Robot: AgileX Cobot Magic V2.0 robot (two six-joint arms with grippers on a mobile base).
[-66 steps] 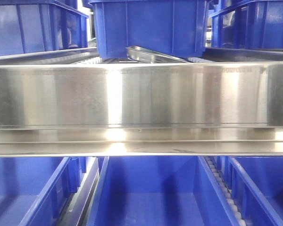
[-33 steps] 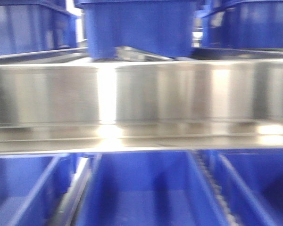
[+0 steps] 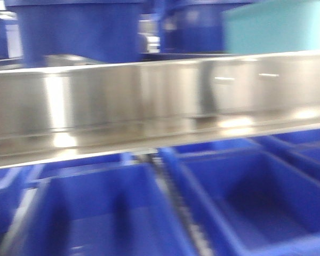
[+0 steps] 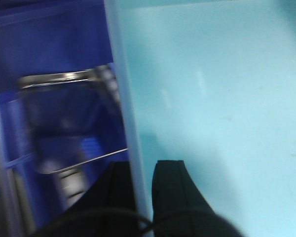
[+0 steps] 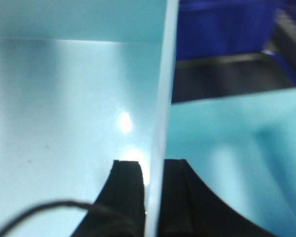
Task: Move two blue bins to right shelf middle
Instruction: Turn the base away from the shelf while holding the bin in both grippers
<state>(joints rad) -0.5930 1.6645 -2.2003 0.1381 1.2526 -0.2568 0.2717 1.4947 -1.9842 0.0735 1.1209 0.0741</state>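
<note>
Left gripper point(image 4: 144, 167) and right gripper point(image 5: 153, 164) are being clamped on the pale bin point(image 3: 277, 29); slipping is being risked by thin-wall pinches.

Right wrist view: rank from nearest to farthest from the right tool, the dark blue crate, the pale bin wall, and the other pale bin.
1. Pale bin wall, clamped in the right tool.
2. Other pale bin, just to its right.
3. Dark blue crate, top, beyond both.
</note>
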